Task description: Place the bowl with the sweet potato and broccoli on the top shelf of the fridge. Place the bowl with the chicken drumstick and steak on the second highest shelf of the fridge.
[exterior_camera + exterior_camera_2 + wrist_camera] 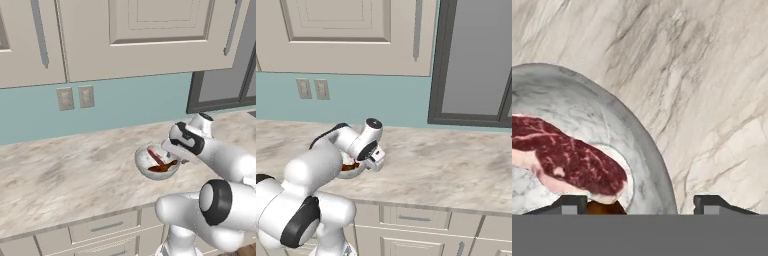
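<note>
A whitish marbled bowl [145, 161] stands on the counter, holding the pinkish-red steak [572, 157] and the dark brown chicken drumstick [162, 168]. In the hand view the bowl's wall [637, 150] curves up between my finger tips. My gripper [642, 202] straddles the bowl's right rim, one tip inside over the meat and one outside, with the jaws apart. From the left base view, my gripper [172, 156] is at the bowl's right edge. In the right base view, my forearm hides the left part of the bowl [351, 170]. The bowl with the sweet potato and broccoli and the fridge shelves are out of view.
The marble counter [75, 170] runs left and right of the bowl. Wall cabinets [125, 35] hang above it, with two outlets [75, 97] on the teal backsplash. A tall dark-framed grey panel [471, 60] stands at the back right. Drawers [416, 217] lie under the counter edge.
</note>
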Motion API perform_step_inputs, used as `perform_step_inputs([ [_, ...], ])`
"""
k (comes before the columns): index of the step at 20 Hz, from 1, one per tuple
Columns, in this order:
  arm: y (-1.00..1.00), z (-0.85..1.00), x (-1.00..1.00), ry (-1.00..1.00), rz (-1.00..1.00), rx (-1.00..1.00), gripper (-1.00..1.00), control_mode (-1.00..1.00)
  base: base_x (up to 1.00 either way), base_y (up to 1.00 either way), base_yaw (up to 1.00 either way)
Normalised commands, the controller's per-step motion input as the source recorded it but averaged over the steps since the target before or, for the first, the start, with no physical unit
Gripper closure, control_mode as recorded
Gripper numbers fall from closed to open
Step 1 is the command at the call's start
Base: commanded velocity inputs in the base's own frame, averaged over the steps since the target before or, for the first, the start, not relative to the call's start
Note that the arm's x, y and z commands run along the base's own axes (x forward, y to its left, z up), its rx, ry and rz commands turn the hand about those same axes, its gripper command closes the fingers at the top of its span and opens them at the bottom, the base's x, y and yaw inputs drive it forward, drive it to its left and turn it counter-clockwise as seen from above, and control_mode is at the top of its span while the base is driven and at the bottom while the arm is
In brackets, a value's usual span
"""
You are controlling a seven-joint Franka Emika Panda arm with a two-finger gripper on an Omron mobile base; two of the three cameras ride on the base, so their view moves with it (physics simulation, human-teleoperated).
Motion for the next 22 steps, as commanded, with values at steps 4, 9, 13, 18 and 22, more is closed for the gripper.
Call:
perform_step_inputs([
  [4, 0.00, -0.57, 0.04, 0.01, 0.06, 0.00, 1.00, -1.00, 0.00, 0.00, 0.00],
  [9, 0.00, -0.53, 0.00, 0.00, 0.07, 0.00, 1.00, -1.00, 0.00, 0.00, 0.00],
  [13, 0.04, -0.15, 0.00, 0.01, 0.01, 0.00, 1.00, -1.00, 0.00, 0.00, 0.00],
  [18, 0.11, 0.45, -0.27, -0.05, -0.04, 0.00, 1.00, -1.00, 0.00, 0.00, 0.00],
  [22, 0.52, 0.82, -0.54, -0.20, -0.20, -0.03, 1.00, -1.00, 0.00, 0.00, 0.00],
])
